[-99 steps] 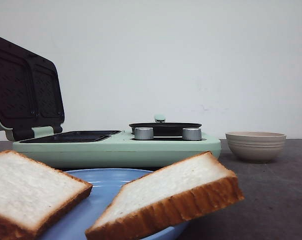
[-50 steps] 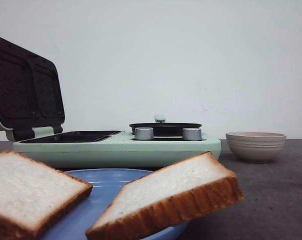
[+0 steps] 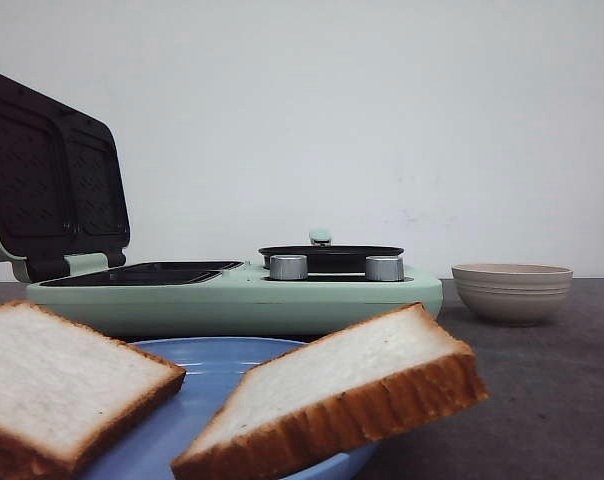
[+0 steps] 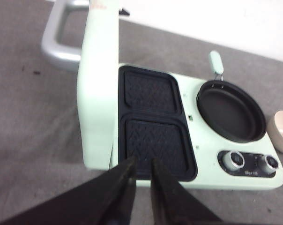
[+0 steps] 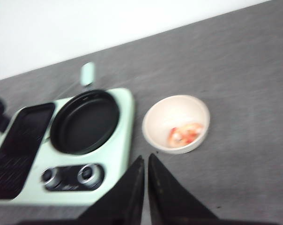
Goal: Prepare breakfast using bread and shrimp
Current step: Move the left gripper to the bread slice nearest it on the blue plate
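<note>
Two bread slices are resting on a blue plate [image 3: 207, 365] nearest the camera: the left slice [image 3: 57, 385] is lying flat, the right slice [image 3: 342, 390] is tilting over the plate's rim. Behind them a green maker [image 3: 232, 295] is sitting with its lid [image 3: 52, 175] standing open and a black pan [image 3: 330, 255] on its right half. The left gripper [image 4: 140, 171] is hovering over the grill plates [image 4: 155, 133], fingers nearly together, holding nothing. The right gripper [image 5: 145, 166] is hanging with fingers almost touching. Shrimp [image 5: 183, 135] are lying in the bowl [image 5: 176, 112], right of the maker.
</note>
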{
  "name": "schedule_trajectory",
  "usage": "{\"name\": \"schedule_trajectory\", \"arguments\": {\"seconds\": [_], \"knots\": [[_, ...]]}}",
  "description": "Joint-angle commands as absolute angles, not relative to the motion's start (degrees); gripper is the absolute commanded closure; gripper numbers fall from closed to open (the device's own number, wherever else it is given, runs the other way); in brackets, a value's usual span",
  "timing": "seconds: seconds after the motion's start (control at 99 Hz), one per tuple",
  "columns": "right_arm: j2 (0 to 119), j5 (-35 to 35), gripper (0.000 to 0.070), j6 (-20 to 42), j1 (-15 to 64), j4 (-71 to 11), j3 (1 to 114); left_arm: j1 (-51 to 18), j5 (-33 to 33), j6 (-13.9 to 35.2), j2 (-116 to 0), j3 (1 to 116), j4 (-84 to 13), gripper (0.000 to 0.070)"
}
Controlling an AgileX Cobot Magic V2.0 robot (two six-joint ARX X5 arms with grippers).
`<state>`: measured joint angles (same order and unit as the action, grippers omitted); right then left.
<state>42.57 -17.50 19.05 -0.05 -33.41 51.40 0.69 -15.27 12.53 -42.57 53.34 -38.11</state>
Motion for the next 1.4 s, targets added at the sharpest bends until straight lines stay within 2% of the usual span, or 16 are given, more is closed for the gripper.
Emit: {"name": "schedule_trajectory", "arguments": {"seconds": [0.0, 0.071, 0.101, 0.141, 0.252, 0.283, 0.333, 0.485, 0.798, 0.838, 1.03, 1.111, 1.222, 1.394], "knots": [[42.98, -18.79, 0.0698, 16.29, -0.08, -33.1, 52.36, 0.62, -15.57, 11.4, -42.61, 54.22, -38.3, 0.0666], [42.98, -20.08, 0.0693, 15.4, -0.08, -33.04, 52.36, 0.62, -15.84, 11.35, -42.63, 54.22, -38.85, 0.0651], [42.98, -20.69, 0.0677, 15.4, -0.08, -33.01, 52.36, 0.62, -16.38, 11.35, -42.65, 54.22, -39.0, 0.0613], [42.98, -21.32, 0.0623, 15.31, -0.08, -33.01, 52.36, 0.62, -16.84, 11.27, -42.7, 54.22, -39.05, 0.0538], [42.98, -22.13, 0.0395, 14.41, -0.08, -33.04, 52.36, 0.62, -17.23, 10.94, -42.68, 54.22, -39.0, 0.0271], [42.98, -22.15, 0.0359, 14.39, -0.08, -33.04, 52.36, 0.62, -17.23, 10.9, -42.68, 54.22, -39.03, 0.0218], [42.98, -22.13, 0.0337, 14.31, -0.08, -33.04, 52.36, 0.62, -17.96, 10.79, -42.68, 54.22, -39.07, 0.0176], [42.98, -22.13, 0.0338, 14.15, -0.08, -32.34, 52.36, 0.62, -20.08, 9.23, -42.68, 54.22, -39.03, 0.0184], [42.96, -23.22, 0.0338, 14.66, -0.08, -30.94, 52.36, 0.62, -20.14, 10.04, -42.68, 54.22, -40.4, 0.0184], [42.98, -24.67, 0.0338, 14.59, -0.08, -32.16, 52.36, 0.62, -22.96, 9.67, -43.57, 54.22, -45.54, 0.0184], [42.98, -24.67, 0.0338, 14.59, -0.08, -32.25, 52.36, 0.54, -31.73, 9.41, -48.88, 54.22, -52.38, 0.0184], [42.98, -24.67, 0.0338, 14.59, -0.08, -32.25, 52.36, -0.25, -35.66, 7.46, -52.31, 54.22, -56.25, 0.0184], [42.98, -24.67, 0.0338, 14.59, -0.08, -32.27, 52.36, -2.11, -35.83, 4.82, -56.93, 54.19, -60.8, 0.0184], [42.98, -24.73, 0.0338, 14.59, -0.08, -32.25, 52.36, -5.1, -35.81, 3.4, -63.16, 54.19, -64.1, 0.0184]]}}
